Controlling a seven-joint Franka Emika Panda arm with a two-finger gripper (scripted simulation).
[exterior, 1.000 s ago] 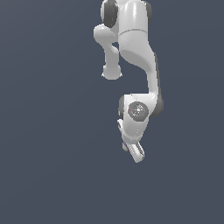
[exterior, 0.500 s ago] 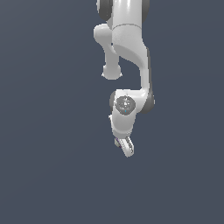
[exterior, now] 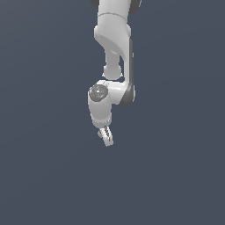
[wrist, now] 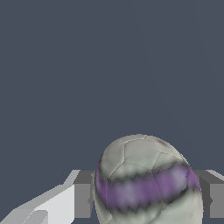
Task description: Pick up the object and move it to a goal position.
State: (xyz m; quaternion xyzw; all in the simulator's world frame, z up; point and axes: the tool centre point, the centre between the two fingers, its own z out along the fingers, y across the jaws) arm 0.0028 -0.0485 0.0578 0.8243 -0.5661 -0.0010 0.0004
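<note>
since a second ago my arm (exterior: 115, 48) has swung toward the exterior view's left and pulled its wrist up a little. the gripper (exterior: 106, 136) is pinching the ball (wrist: 146, 181): in the wrist view the grey fingers (wrist: 82, 200) press against both its sides. the ball is off-white with a purple band around it. in the exterior view it is too small to pick out. everything sits over a plain dark floor (exterior: 44, 176).
</note>
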